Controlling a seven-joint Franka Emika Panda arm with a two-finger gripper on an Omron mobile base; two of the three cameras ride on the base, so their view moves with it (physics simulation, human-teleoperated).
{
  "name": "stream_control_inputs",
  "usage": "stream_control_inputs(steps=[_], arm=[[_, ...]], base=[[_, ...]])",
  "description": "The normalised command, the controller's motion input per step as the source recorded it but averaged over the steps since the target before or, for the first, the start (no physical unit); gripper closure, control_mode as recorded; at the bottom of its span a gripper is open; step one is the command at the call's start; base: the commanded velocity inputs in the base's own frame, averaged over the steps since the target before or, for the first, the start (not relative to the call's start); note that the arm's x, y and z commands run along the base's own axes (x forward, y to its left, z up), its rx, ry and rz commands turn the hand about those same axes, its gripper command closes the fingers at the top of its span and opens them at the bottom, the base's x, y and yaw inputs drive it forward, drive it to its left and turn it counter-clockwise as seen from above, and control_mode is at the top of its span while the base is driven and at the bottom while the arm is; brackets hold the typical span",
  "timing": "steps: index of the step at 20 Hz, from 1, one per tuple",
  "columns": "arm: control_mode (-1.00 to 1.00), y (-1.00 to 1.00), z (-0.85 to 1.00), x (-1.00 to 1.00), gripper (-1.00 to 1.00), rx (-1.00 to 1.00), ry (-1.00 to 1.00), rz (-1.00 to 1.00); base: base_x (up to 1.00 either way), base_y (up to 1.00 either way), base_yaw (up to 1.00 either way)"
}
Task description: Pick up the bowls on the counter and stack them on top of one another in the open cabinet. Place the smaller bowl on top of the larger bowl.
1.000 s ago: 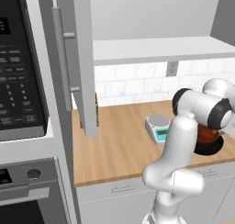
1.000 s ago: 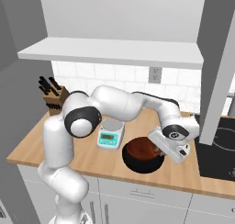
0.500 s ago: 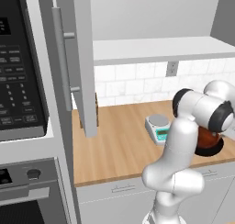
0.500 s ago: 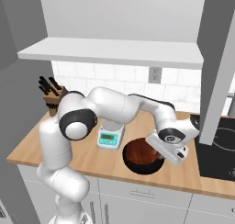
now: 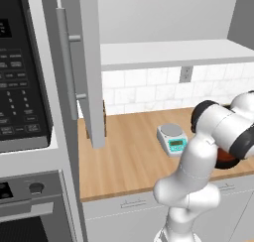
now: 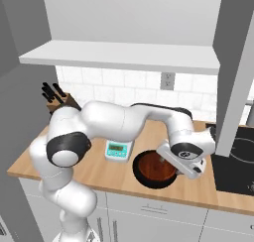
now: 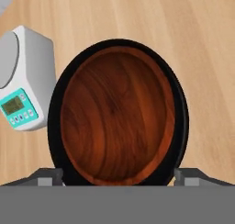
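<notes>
Left base view first: the arm reaches out over the counter (image 5: 129, 151), its bulk hiding most of the bowl (image 5: 225, 160), with the small scale (image 5: 172, 138) off to the side and the cabinet (image 5: 168, 52) shelf well above. Right base view shows the gripper (image 6: 184, 167) hanging over the bowl's right rim, the bowl sitting on the counter just beside the scale. Hand view looks straight down into the bowl, fingertips (image 7: 49, 176) spread wide at either side of its rim, holding nothing. I'd say it should drop so one finger goes inside and one outside the rim, then pinch firmly before lifting.
</notes>
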Motion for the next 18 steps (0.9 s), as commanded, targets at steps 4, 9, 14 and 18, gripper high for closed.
stream_control_inputs(steps=[4, 9, 14, 18], arm=[[-1.00, 0.00, 0.02, -0.01, -1.00, -0.01, 0.01, 0.00], [-1.00, -0.07, -0.30, 0.00, -1.00, -0.06, 0.01, 0.00], [-1.00, -0.19, -0.23, 0.00, -1.00, 0.00, 0.01, 0.00], [-1.00, 0.00, -0.37, 0.00, -1.00, -0.06, 0.00, 0.00]], base=[[0.00, 0.00, 0.00], [0.00, 0.00, 0.00], [0.00, 0.00, 0.00], [0.00, 0.00, 0.00]])
